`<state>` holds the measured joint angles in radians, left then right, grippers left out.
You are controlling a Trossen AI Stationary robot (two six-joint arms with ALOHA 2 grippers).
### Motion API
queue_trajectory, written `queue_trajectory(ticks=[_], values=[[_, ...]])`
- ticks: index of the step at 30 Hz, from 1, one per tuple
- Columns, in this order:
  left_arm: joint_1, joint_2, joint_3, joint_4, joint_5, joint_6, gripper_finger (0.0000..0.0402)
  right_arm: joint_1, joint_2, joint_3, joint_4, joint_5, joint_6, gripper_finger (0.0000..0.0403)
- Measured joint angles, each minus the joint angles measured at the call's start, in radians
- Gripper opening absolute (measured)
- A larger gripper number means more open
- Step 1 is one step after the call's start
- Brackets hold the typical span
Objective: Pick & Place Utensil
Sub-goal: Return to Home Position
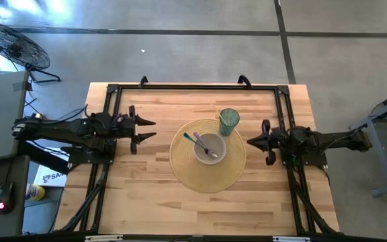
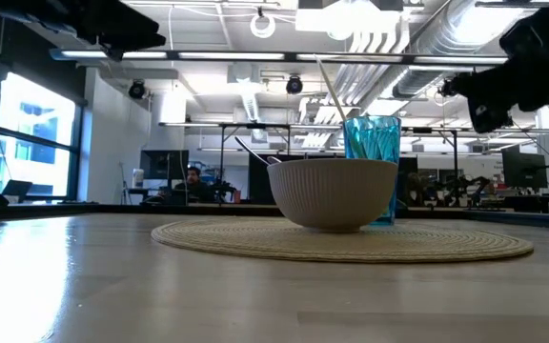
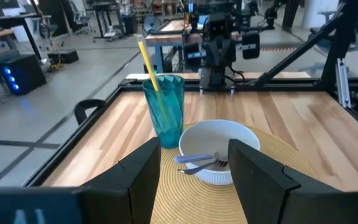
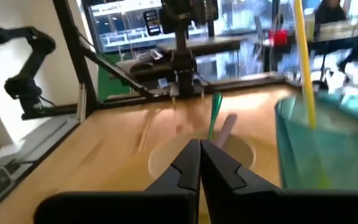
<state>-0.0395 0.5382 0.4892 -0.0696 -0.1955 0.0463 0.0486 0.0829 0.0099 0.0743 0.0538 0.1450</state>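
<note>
left gripper (image 1: 149, 130): parked over the table (image 1: 133, 195) just off the mat (image 1: 187, 171) on its left side. It's part open with nothing in it, and on its wrist cam I'm looking between the fingers (image 3: 135, 180) right at the bowl (image 3: 219, 123).
right gripper (image 1: 250, 142): just off the mat's right edge, pinched together on nothing.
straw (image 3: 149, 62): yellow, standing in the cup (image 3: 165, 106) and leaning on the rim, top end well clear.
cup: on the mat, right next to the bowl on the far, right-arm side. I can't tell if they touch.
spoon (image 3: 191, 159): purple, lying in the bowl beside a second utensil (image 4: 215, 112), handle up toward the rim.
how the straw handles: my guess is feather-light, slick and easy to crush. I'd pinch it softly on the bare stretch above the cup rim and lift straight up.
how the cup handles: looks like thin see-through plastic, so it's light and tippy. Any sideways tug on the straw would lever it over.
how the spoon handles: stiff and light. I'd take the handle, not the bowl end.
progress: setting looks done to me. Only the arms are left to park.
watch out: the right arm is nearest the cup, so I'd keep its moves away from that straw.
</note>
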Motion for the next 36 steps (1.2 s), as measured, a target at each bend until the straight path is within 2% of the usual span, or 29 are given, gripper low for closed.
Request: queue_trajectory(ticks=[4, 10, 15, 21, 23, 25, 27, 33, 36], values=[[0.0, -0.031, -0.098, 0.111, 0.019, -0.001, 0.0186, 0.0, 0.011, 0.0, -0.04, 0.001, 0.088, 0.0001], [0.0, -0.119, -0.242, 0.239, 0.073, -0.002, 0.0185, 0.0, 0.022, 0.0, -0.042, 0.0, 0.06, 0.0007], [0.0, -0.244, -0.316, 0.231, 0.147, 0.0, 0.0185, 0.0, 0.022, 0.0, -0.043, 0.0, 0.057, 0.0008], [0.0, -0.455, -0.371, 0.088, 0.142, 0.038, 0.0185, 0.0, 0.022, 0.0, -0.045, 0.002, 0.057, 0.0003], [0.0, -0.526, -0.415, 0.089, 0.179, 0.048, 0.0185, 0.0, 0.022, 0.0, -0.045, 0.002, 0.057, 0.0003], [-0.001, -0.533, -0.468, 0.166, 0.191, 0.038, 0.0185, 0.0, 0.022, 0.0, -0.046, 0.002, 0.056, 0.0005], [0.0, -0.523, -0.47, 0.182, 0.169, 0.031, 0.0185, 0.0, 0.025, 0.0, -0.045, 0.002, 0.056, 0.0007], [0.0, -0.508, -0.475, 0.126, -0.024, 0.029, 0.0185, 0.0, 0.036, -0.001, -0.037, 0.004, 0.057, 0.0009], [0.0, -0.494, -0.475, 0.107, -0.028, 0.028, 0.0185, 0.0, 0.035, -0.001, -0.036, 0.004, 0.057, 0.0006]])
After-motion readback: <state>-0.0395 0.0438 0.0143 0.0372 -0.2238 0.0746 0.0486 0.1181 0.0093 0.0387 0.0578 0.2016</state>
